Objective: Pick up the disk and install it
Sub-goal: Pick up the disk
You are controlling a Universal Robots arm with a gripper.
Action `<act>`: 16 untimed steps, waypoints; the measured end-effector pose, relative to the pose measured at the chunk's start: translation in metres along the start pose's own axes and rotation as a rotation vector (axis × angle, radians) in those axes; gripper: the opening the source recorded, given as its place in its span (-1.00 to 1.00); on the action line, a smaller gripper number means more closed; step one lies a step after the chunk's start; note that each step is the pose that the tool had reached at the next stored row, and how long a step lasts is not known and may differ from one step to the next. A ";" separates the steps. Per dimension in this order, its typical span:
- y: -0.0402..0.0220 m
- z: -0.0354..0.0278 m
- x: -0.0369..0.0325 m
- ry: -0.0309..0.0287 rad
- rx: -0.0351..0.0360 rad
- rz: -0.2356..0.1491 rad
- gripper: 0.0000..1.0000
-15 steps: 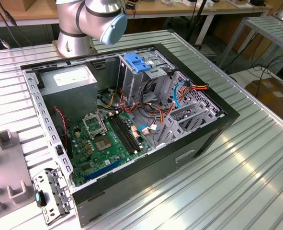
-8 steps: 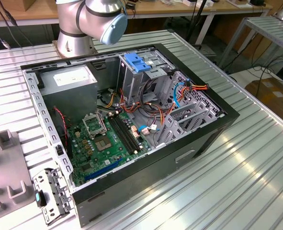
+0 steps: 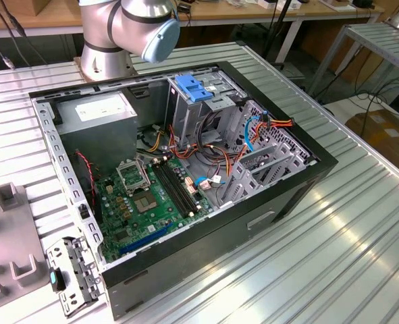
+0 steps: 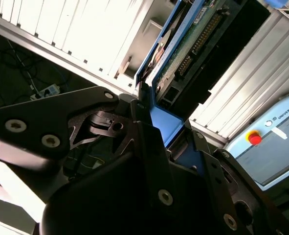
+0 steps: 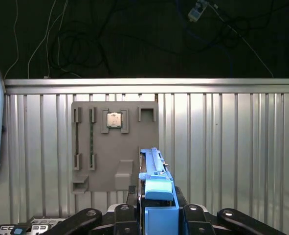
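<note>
**Transfer stage, drive in hand.** In both wrist views the end effector is closed on the disk, its fingers clamping the blue side rails. The disk is held on edge and appears clear of the ribbed aluminium tabletop. In the first wrist view, a grey fixture plate carrying 1 processor chip lies on the tabletop beyond the disk. The second wrist view shows the disk's green circuit-board face and connector row.

In the exterior view, the open computer case fills the centre of the frame, with the motherboard at lower centre. The grey drive cage, topped by a blue clip, stands at upper centre, and the arm's base sits at the top.

Judged from this, pick-up is complete and installation is not yet done. Seating the disk would call for its rails to be lined up squarely with a bay's guides, clear of the loose cables.
</note>
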State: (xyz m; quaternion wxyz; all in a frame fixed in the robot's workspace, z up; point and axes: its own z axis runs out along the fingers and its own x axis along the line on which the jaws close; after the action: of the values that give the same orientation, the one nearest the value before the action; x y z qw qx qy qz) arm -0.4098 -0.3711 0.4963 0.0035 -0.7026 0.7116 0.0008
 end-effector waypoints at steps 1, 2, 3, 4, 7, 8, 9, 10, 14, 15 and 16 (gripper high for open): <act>-0.0006 0.0001 0.0001 -0.0001 0.0001 0.000 -0.25; -0.0017 0.0000 0.0001 0.0000 0.0000 0.000 -0.25; -0.0026 0.0000 0.0002 0.0000 0.0000 0.000 -0.25; -0.0035 0.0000 0.0003 0.0000 0.0000 0.000 -0.25; -0.0057 0.0000 0.0004 0.0000 0.0001 0.000 -0.25; -0.0067 0.0000 0.0005 0.0000 0.0000 0.000 -0.25; -0.0073 0.0000 0.0005 0.0000 0.0000 0.000 -0.25; -0.0080 0.0001 0.0006 0.0000 0.0001 0.000 -0.25; -0.0115 0.0001 0.0012 0.0000 0.0001 0.000 -0.25; -0.0126 0.0000 0.0014 0.0000 0.0000 0.000 -0.25; -0.0131 0.0001 0.0016 0.0000 0.0000 0.000 -0.25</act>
State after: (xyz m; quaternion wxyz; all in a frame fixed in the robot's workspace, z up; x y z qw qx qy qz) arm -0.3967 -0.3728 0.4962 0.0035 -0.7026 0.7116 0.0008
